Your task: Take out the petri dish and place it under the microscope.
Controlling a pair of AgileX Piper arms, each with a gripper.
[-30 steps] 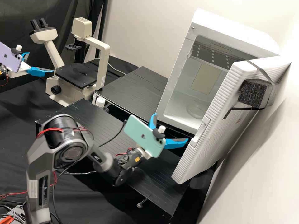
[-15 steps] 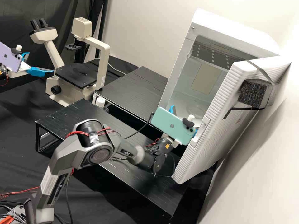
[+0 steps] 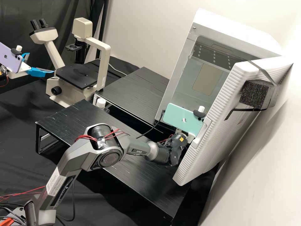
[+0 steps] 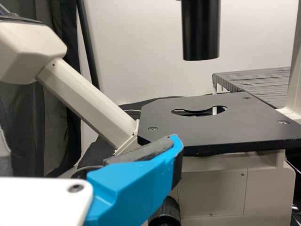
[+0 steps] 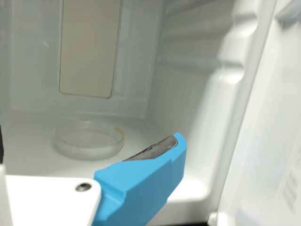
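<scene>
High view: the left tool [image 3: 41, 63] was spread apart near the microscope [image 3: 104, 67], the right tool [image 3: 190, 138] by the white box [image 3: 232, 29]. Left wrist view: a black plate [image 4: 188, 129] lay flat. Right wrist view: the right tool was spread too; the dish [image 5: 89, 145] sat inside the box.

The high view looked forward and down from a fixed point, covering the microscope [image 3: 104, 59] and cabinet [image 3: 216, 26]. The left wrist view faced the stage [image 4: 207, 134] closely, from slightly above. The right wrist view faced into the cabinet, near the dish [image 5: 89, 151]. The high view shared the stage with the former, the back panel [image 5: 88, 47] with the latter.
</scene>
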